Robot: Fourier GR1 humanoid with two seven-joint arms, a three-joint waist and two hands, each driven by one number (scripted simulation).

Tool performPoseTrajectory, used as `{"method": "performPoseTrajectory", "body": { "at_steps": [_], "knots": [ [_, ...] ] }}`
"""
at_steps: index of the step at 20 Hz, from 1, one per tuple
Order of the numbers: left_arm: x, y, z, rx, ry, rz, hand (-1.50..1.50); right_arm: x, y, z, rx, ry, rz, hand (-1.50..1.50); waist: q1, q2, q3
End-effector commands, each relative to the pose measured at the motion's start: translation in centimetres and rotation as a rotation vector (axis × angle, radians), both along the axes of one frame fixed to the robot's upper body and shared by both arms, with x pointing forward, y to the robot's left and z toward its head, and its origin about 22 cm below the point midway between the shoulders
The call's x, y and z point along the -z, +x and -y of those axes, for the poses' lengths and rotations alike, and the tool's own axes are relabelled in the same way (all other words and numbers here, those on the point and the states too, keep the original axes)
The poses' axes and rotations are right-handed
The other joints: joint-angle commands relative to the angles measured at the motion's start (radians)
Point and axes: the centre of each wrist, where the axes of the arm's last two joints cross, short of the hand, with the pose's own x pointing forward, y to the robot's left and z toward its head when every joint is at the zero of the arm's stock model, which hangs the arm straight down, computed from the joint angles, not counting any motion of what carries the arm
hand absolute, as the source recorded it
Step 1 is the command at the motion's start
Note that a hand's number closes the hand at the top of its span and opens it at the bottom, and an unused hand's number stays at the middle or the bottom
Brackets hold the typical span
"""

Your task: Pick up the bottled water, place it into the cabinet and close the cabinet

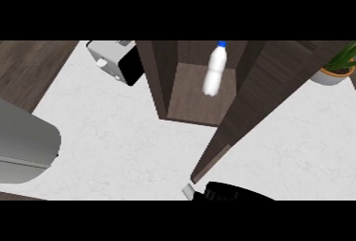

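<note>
The bottled water [214, 70], white with a blue cap, stands inside the open dark wood cabinet [198, 101] at the back of the counter, on its floor near the right wall. The cabinet door [261, 99] swings out towards me, and its free edge ends near the view's lower middle. My right hand [230, 192] shows as a black shape at the lower edge, just under that free edge and beside a small pale handle [188, 190]. It holds nothing that I can see. My left hand does not show.
A grey and black appliance [115, 61] sits left of the cabinet. At the far right stands a potted plant [334, 70]. A large grey rounded shape [24, 150] fills the left edge. White counter [125, 136] spreads in front of the cabinet.
</note>
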Motion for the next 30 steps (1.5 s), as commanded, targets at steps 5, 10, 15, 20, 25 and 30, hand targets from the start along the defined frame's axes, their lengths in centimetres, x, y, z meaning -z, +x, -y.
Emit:
{"method": "performPoseTrajectory", "body": {
  "at_steps": [5,10,15,20,25,30],
  "knots": [
    [-0.4,-1.2,-2.4,-0.016,-0.012,0.019,-1.5,-4.6,2.0,-8.3,-0.248,-0.022,-0.065,1.5,-0.01,0.01,0.011],
    [0.3,-3.8,-3.1,-0.05,-0.012,0.023,-1.5,-6.2,6.1,-10.9,-0.206,-0.056,-0.167,1.5,-0.051,0.007,0.014],
    [0.0,-6.2,-4.8,-0.079,-0.025,0.005,-1.5,-4.5,8.9,-9.8,-0.169,-0.008,-0.311,1.5,-0.089,0.007,0.016],
    [-0.6,-7.5,-5.5,-0.097,-0.02,0.019,-1.5,-2.7,12.8,-7.8,-0.109,-0.009,-0.349,1.5,-0.103,0.008,0.016],
    [0.0,-7.3,-5.8,-0.111,-0.027,0.005,-1.5,-0.3,16.0,-5.9,-0.052,-0.001,-0.367,1.5,-0.117,0.011,0.016],
    [0.2,-8.8,-5.5,-0.091,-0.012,0.003,-1.5,0.1,19.0,-4.5,0.068,0.046,-0.338,1.5,-0.106,0.011,0.016]
  ]
}}
